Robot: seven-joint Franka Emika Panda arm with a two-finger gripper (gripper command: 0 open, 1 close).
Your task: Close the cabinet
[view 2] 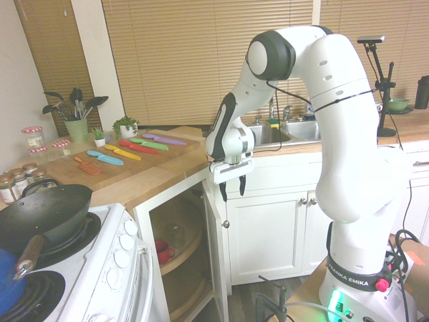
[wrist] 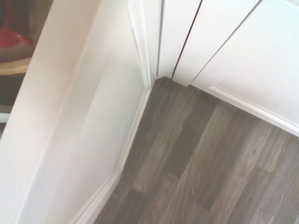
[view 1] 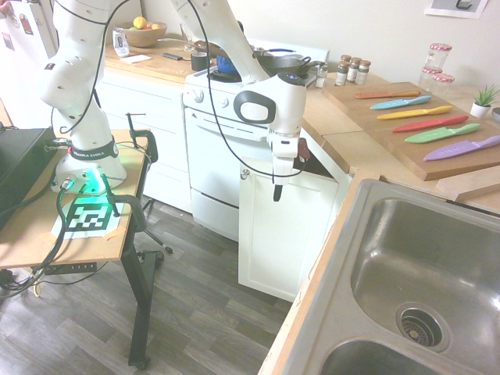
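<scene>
The white cabinet door (view 1: 283,234) stands swung out from the corner base cabinet, its small round knob (view 1: 244,173) near the upper corner. In the second exterior view the door (view 2: 216,255) shows edge-on beside the open cabinet (view 2: 179,235), which has round wooden shelves and a red mug (view 2: 163,252) inside. My gripper (view 2: 231,189) hangs open and empty just above the door's top edge, fingers pointing down. In the first exterior view the gripper (view 1: 276,186) is in front of the door's top, right of the knob. The wrist view looks down the door's panelled face (wrist: 88,126) to the floor.
The white stove (view 1: 215,156) stands left of the cabinet, with a wok (view 2: 43,215) on it. Coloured knives (view 1: 426,121) lie on a board on the wood counter, and the steel sink (view 1: 426,281) is at the near right. A clamped wooden table (view 1: 94,226) stands at left.
</scene>
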